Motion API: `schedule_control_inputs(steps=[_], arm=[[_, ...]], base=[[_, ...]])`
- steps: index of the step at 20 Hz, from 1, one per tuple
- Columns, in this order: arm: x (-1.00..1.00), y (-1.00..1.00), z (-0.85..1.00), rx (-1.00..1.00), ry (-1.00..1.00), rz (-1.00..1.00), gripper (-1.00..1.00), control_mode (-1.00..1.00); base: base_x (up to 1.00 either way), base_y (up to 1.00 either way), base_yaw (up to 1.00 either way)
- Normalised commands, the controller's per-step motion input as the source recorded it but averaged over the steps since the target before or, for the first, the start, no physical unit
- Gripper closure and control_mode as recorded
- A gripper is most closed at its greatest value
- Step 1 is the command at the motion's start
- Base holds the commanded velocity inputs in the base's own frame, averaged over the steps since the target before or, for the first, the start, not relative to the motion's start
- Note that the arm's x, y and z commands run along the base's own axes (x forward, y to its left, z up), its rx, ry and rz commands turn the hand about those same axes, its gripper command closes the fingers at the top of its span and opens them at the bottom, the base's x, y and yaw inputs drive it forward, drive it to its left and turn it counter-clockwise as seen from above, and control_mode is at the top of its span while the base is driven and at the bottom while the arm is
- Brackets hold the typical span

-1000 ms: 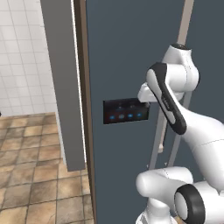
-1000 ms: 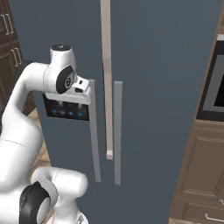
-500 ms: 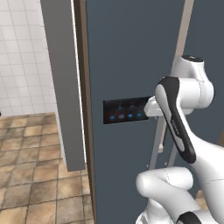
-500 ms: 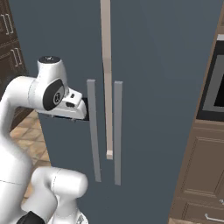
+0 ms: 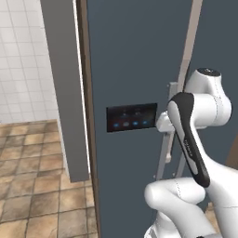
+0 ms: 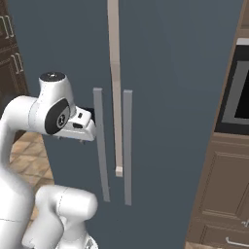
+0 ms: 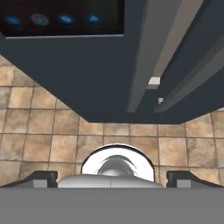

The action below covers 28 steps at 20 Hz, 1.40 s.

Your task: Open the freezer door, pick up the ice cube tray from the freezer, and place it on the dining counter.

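The gripper [image 6: 92, 131] stands spread wide and empty just beside the long bar handle [image 6: 100, 146] of the closed freezer door [image 5: 135, 60], below its display panel [image 5: 131, 117], drawing down and back from the handle.

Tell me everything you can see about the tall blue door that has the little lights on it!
The freezer door is tall, narrow and slate-blue, smooth and matte. It holds a small black display panel with blue lights, and a long grey bar handle runs upright along its edge beside the wider door's handle. It looks shut. The gripper is open, close to the handle, gripping nothing.
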Motion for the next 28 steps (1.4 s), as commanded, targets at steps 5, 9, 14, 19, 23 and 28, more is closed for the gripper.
schedule_control_inputs(steps=[5,9,14,19,23,28], arm=[[0.0,0.0,0.0,0.0,0.0,0.0,-1.0,1.0],[0.0,0.0,0.0,0.0,0.0,0.0,-1.0,1.0],[0.0,0.0,0.0,0.0,0.0,0.0,-1.0,1.0],[0.0,0.0,0.0,0.0,0.0,0.0,-1.0,1.0],[0.0,0.0,0.0,0.0,0.0,0.0,-1.0,1.0],[0.0,0.0,0.0,0.0,0.0,0.0,-1.0,1.0]], base=[[0.0,-0.85,0.0],[0.06,-0.92,0.0],[0.3,-0.63,0.0],[0.33,-0.24,0.0],[0.18,0.04,0.0],[0.0,0.21,0.0]])
